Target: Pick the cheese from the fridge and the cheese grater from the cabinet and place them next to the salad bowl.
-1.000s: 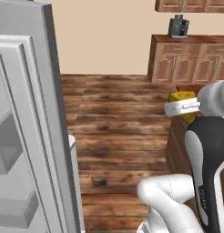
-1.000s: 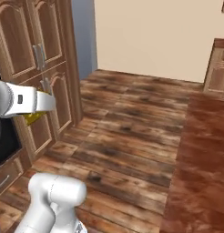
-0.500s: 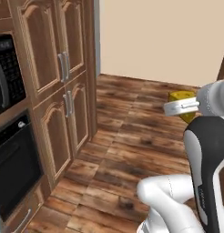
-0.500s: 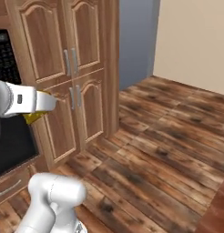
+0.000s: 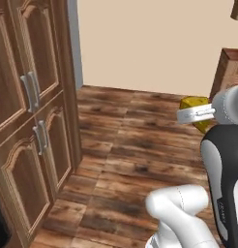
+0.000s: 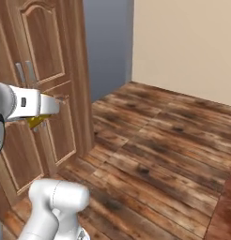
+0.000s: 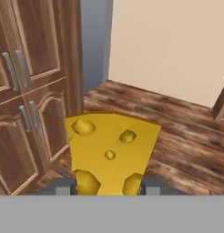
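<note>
From my remote seat, I see the white two-finger gripper [image 7: 108, 189] clenched on the small yellow-orange wedge of cheese with holes [image 7: 109, 152], which sits low in the hand view at about 6 o'clock, its broad face toward the camera. In the left base view the cheese [image 5: 194, 105] shows at 3 o'clock, carried above the dark wooden plank floor [image 5: 140, 155]. In the right base view a yellow sliver of it [image 6: 34, 122] peeks below the hand at 9 o'clock. Tall brown wooden cupboard doors with grey bar handles [image 5: 29, 92] stand at 9 o'clock, and a beige wall [image 5: 150, 43] lies at 12.
</note>
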